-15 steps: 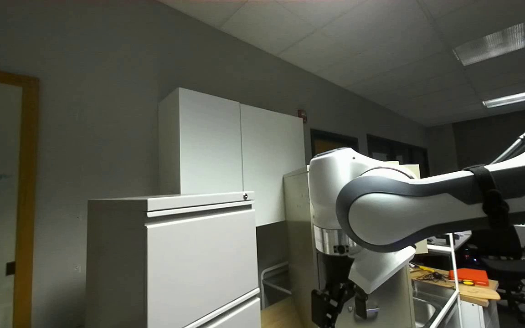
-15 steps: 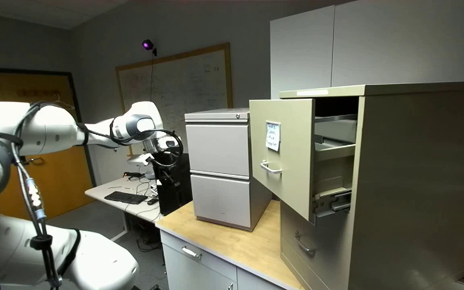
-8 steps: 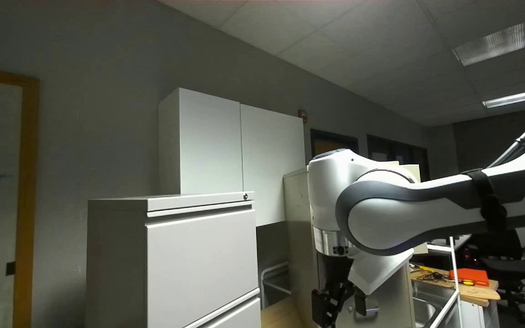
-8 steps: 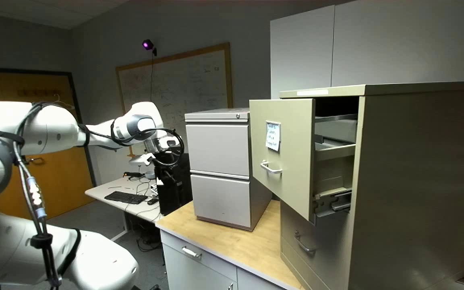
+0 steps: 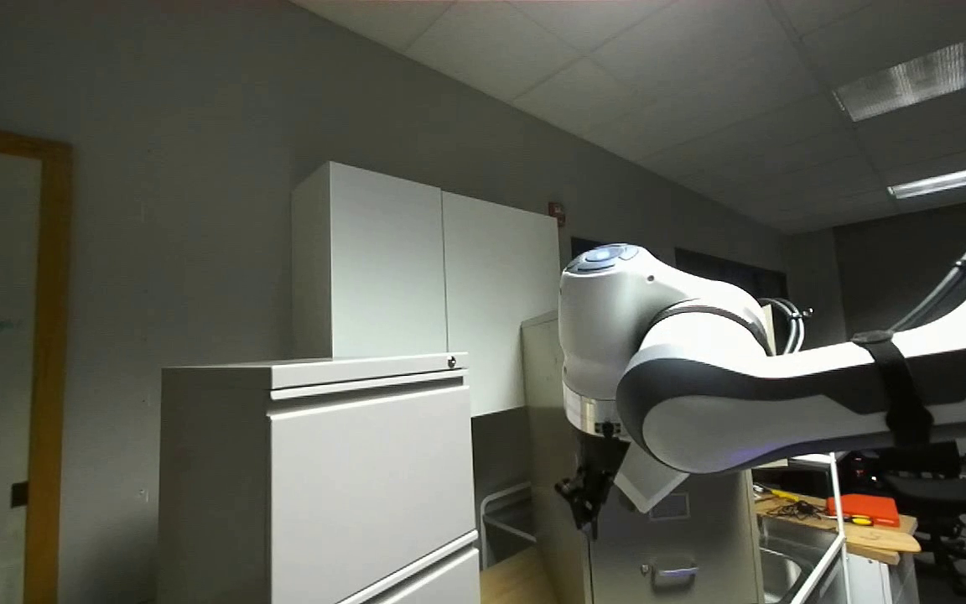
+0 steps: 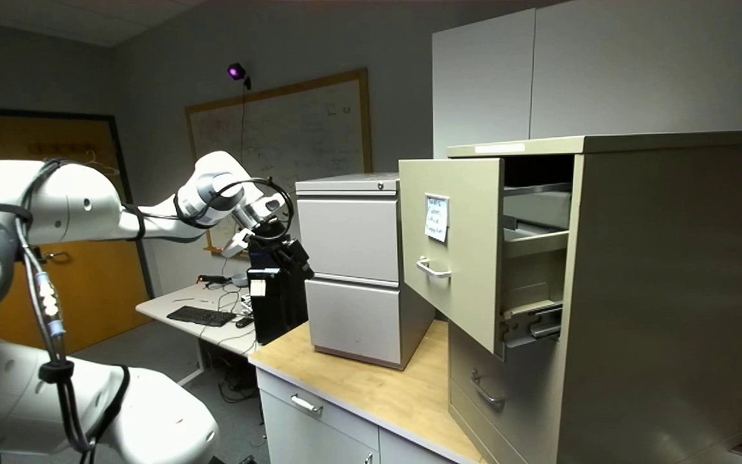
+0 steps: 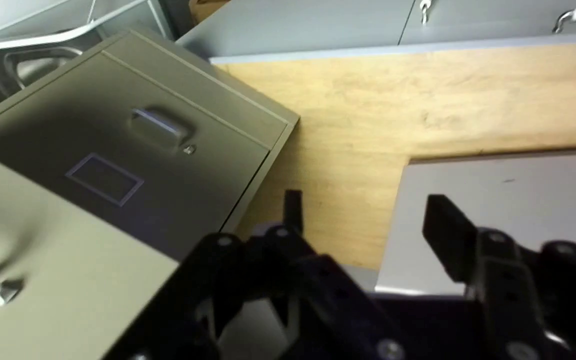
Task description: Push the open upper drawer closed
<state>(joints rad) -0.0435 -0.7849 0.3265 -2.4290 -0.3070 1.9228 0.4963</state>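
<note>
Gripper (image 7: 363,207) higher and more tilted than before, jaws apart, wooden countertop (image 6: 361,390) below, whiteboard (image 6: 281,135) on grey wall (image 6: 165,71).

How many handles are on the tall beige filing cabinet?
2: the upper handle on the open upper drawer, and the lower handle on the lower drawer beneath it. No view shows the back of the filing cabinet.

There are two filing cabinets (image 6: 661,290) (image 6: 351,254), one open drawer (image 6: 471,258) and one pincer (image 7: 364,211).
</note>
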